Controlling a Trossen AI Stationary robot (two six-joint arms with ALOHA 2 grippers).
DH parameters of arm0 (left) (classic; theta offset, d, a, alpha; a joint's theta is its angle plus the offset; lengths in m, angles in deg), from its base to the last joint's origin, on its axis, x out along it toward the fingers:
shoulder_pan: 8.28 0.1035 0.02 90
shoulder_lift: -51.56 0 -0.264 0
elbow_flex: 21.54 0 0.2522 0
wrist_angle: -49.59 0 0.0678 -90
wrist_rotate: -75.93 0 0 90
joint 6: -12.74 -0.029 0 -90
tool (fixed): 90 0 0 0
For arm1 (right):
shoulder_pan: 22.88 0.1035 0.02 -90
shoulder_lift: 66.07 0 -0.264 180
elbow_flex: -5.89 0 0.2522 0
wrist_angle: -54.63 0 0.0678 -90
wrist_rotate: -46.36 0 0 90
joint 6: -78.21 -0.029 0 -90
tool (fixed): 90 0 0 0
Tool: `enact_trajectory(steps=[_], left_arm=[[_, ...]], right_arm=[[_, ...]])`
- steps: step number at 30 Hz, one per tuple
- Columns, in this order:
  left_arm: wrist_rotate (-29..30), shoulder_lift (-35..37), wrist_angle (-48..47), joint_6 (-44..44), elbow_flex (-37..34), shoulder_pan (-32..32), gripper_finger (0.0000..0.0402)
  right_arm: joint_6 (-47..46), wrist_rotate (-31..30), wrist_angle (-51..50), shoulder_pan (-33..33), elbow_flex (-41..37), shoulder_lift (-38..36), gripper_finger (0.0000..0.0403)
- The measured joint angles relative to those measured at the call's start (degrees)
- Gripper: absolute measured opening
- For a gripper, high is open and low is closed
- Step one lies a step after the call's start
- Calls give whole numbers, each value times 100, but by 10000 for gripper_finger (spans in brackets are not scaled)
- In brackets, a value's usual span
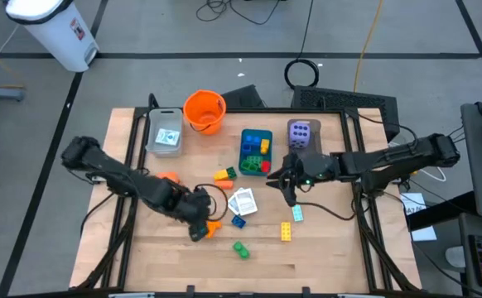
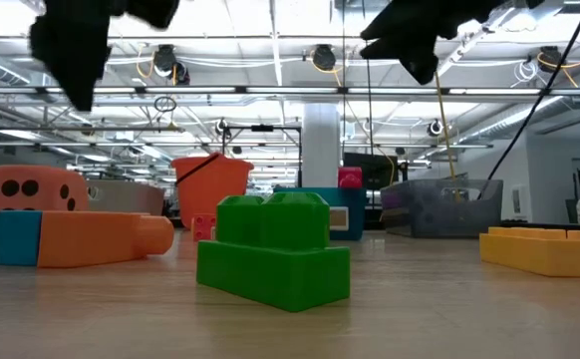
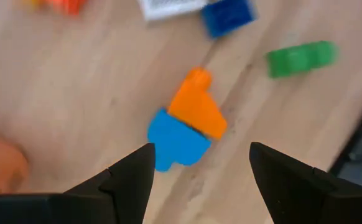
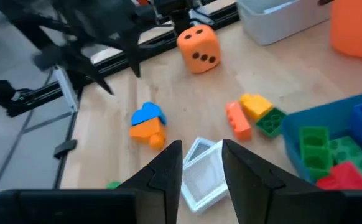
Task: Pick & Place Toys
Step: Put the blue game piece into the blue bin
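Toys lie scattered on the desk (image 1: 324, 248). Nearest the front edge is a green brick (image 1: 241, 249), with a yellow brick (image 1: 285, 232) beside it. Just behind, the orange-and-blue piece (image 3: 187, 121) lies flat under the left claw (image 3: 199, 168), whose fingers stand open and hold nothing, straddling the piece from above. Farther in, white cards (image 4: 199, 171) sit below the right claw (image 4: 201, 163), whose fingers are narrowly parted and empty. Behind these lie a small cluster of bricks (image 1: 224, 174) and the blue tray (image 1: 256, 151), already holding several bricks. Farthest back stand the purple die (image 1: 301, 135), a grey tray (image 1: 165, 132) and the bucket (image 1: 204, 111).

Risks: the piece lies skewed to the left claw's fingers, so closing may spin or squirt it aside. The thin cards may slip from a narrow pinch, or several may lift together.
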Motion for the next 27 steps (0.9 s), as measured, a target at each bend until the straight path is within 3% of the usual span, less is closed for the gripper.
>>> enact_trajectory(steps=[3, 7, 12, 18, 24, 27], left_arm=[[-189, -402, 1, 821, 0, -11, 271], [-379, -747, 24, 1059, 0, -78, 271], [-398, -774, -129, -249, 0, -247, 271], [-56, -716, -1174, -1315, -2, -523, 271], [431, -714, -972, -2339, -2, -742, 271], [523, -714, -832, -2453, -2, -750, 271]], right_arm=[[-161, 1, 258, 137, -280, -190, 105], [-303, 3, 422, 330, -584, -474, 105], [-309, 2, 461, 561, -857, -850, 105], [-407, 1, 451, 748, -1054, -1211, 105], [-438, -11, 443, 812, -1123, -1344, 105], [-438, -16, 440, 818, -1136, -1342, 105]])
